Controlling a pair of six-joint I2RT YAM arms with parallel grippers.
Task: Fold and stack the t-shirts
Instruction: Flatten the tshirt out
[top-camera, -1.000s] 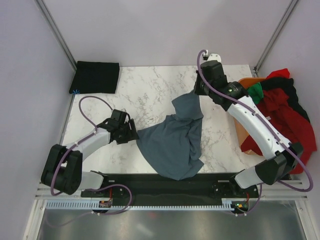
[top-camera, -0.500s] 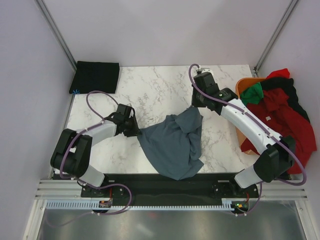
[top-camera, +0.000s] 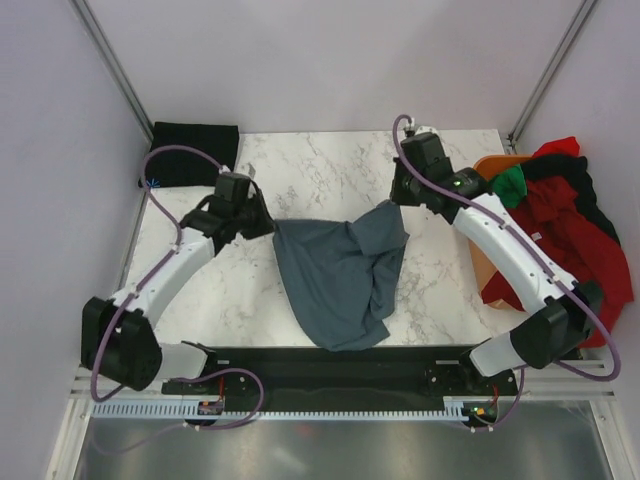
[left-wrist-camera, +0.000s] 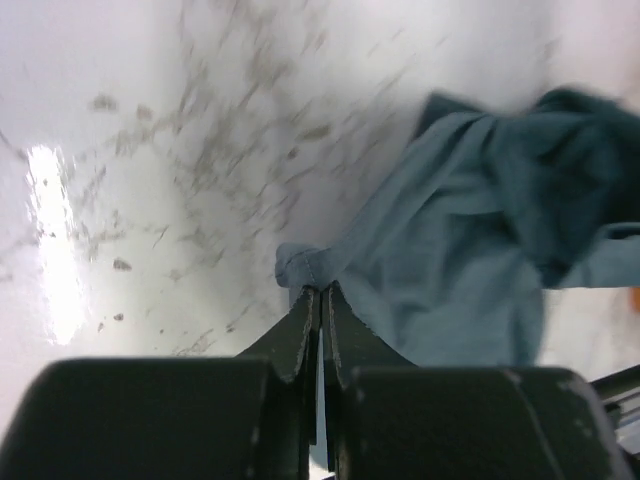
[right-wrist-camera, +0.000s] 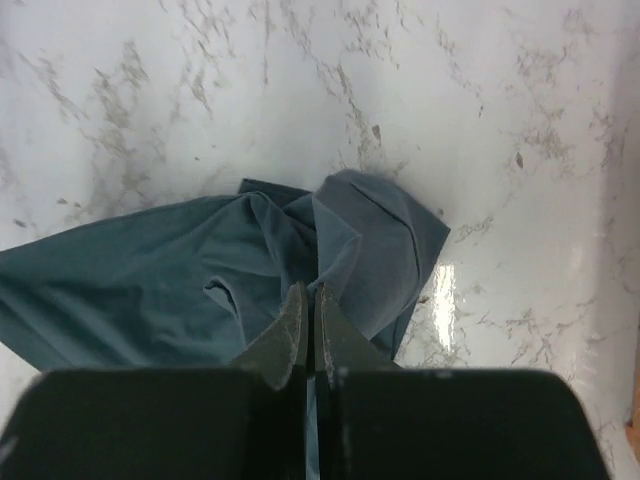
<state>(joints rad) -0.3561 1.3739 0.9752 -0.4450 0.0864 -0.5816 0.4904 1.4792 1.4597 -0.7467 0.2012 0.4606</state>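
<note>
Closure of the left gripper (top-camera: 262, 222) is the new thing: a second ago its jaws stood open beside the blue-grey t-shirt (top-camera: 335, 275), and now they are pressed together on a fold of its hem, as the left wrist view shows clearly. The arm has also carried this edge toward the back of the table (top-camera: 320, 170). The right gripper (top-camera: 400, 203) is clamped as before on the shirt's edge nearer to the basket. So the shirt is now drawn between the two grippers, with its upper edge almost straight and the rest lying rumpled on the table, beside the basket but not touching it. I judge that the robot is spreading the shirt flat and that the folding itself is not yet begun.

The basket holds a heap of red t-shirts (top-camera: 560, 230), with a green t-shirt (top-camera: 512, 185) at the rim and some black cloth (top-camera: 582, 190) at the far side; the heap spills over the basket's wall. A folded black t-shirt (top-camera: 190, 153) lies well apart from the basket, at the opposite far corner.
</note>
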